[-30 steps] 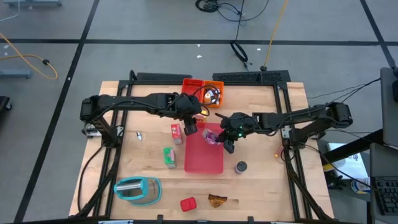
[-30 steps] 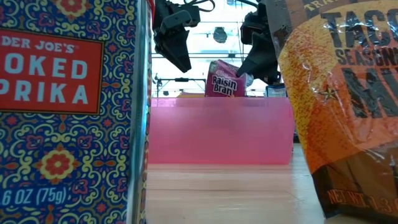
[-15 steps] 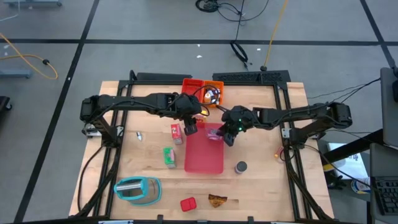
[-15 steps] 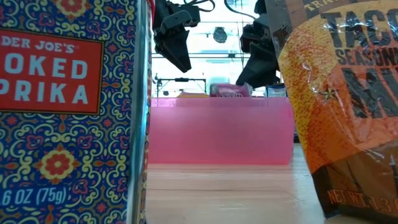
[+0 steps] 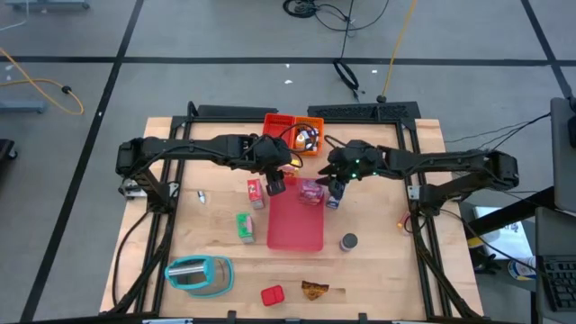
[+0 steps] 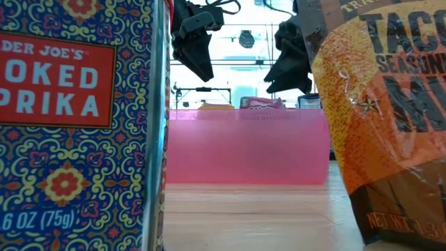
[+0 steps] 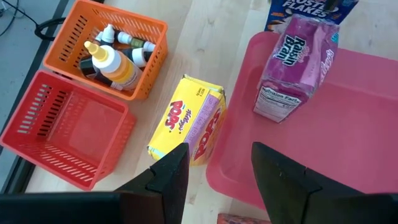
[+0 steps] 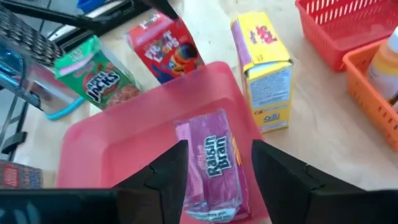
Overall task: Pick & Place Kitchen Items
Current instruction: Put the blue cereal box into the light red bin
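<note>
**A:** High view first: where is the pink Raisin Bran box (image 5: 312,191)?

**B:** Lying flat at the far end of the pink tray (image 5: 295,219), near its right corner. The right hand (image 5: 336,186) hangs just right of it, above the tray's far right edge, by the blue Frosted Flakes box (image 5: 333,202).

**A:** Is that hand gripping anything?

**B:** No. In the right wrist view its two fingers (image 8: 166,173) stand apart with nothing between them, the box lying free on the tray below.

**A:** And the left hand (image 5: 275,184)?

**B:** Above the tray's far left corner, fingers spread and empty too. The yellow Pops box (image 7: 188,127) lies on the bench (image 5: 378,261) just beyond the tray's far edge.

**A:** What else is out?

**B:** A red cereal box (image 5: 256,193) and a green one (image 5: 244,226) left of the tray, a grey can (image 5: 348,241) to its right, and a red tin (image 5: 272,295) and a brown packet (image 5: 314,290) at the near edge. The orange bin (image 5: 308,137) at the far side holds small bottles; the red bin (image 5: 278,127) beside it is bare.
</note>
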Action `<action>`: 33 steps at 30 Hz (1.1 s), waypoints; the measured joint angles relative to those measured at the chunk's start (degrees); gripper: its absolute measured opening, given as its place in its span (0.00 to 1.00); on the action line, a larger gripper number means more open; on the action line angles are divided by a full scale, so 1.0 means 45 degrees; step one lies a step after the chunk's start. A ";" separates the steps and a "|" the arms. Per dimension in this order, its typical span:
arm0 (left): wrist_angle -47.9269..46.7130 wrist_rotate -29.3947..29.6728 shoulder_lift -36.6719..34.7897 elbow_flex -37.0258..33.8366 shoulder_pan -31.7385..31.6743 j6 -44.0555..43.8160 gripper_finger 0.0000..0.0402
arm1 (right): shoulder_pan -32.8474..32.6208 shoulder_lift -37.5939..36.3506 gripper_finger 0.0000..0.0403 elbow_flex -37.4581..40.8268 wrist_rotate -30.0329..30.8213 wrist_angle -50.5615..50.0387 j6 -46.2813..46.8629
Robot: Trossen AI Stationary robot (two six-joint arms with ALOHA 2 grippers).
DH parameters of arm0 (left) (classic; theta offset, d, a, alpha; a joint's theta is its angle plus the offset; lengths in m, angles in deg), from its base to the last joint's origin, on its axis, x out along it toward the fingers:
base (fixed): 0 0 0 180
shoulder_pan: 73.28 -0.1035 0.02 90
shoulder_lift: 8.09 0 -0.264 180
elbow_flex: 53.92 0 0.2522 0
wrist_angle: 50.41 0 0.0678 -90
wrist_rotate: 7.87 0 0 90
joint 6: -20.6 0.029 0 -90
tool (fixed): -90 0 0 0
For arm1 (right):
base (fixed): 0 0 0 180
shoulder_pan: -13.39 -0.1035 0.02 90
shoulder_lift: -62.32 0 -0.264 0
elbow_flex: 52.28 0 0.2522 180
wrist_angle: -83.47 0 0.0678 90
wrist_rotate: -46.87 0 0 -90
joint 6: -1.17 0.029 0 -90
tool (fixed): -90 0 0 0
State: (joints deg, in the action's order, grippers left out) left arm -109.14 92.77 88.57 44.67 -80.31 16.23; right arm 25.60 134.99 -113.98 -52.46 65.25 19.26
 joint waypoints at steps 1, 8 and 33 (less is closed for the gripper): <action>0.0000 0.0000 0.0000 0.0000 0.0000 -0.0025 0.44 | 0.0000 -0.0195 0.43 0.0000 -0.0006 -0.0205 -0.0038; 0.0000 0.0000 0.0000 -0.0005 0.0000 -0.0051 0.44 | -0.0005 -0.1524 0.46 0.0000 0.0026 -0.3030 0.0268; 0.0058 0.0000 0.0000 -0.0002 0.0004 -0.0061 0.44 | -0.0005 -0.2897 0.45 0.1758 0.2070 -0.3734 0.0500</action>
State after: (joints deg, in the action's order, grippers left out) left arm -108.88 92.77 88.57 44.66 -80.29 15.96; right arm 25.58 121.95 -106.07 -43.15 48.45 21.51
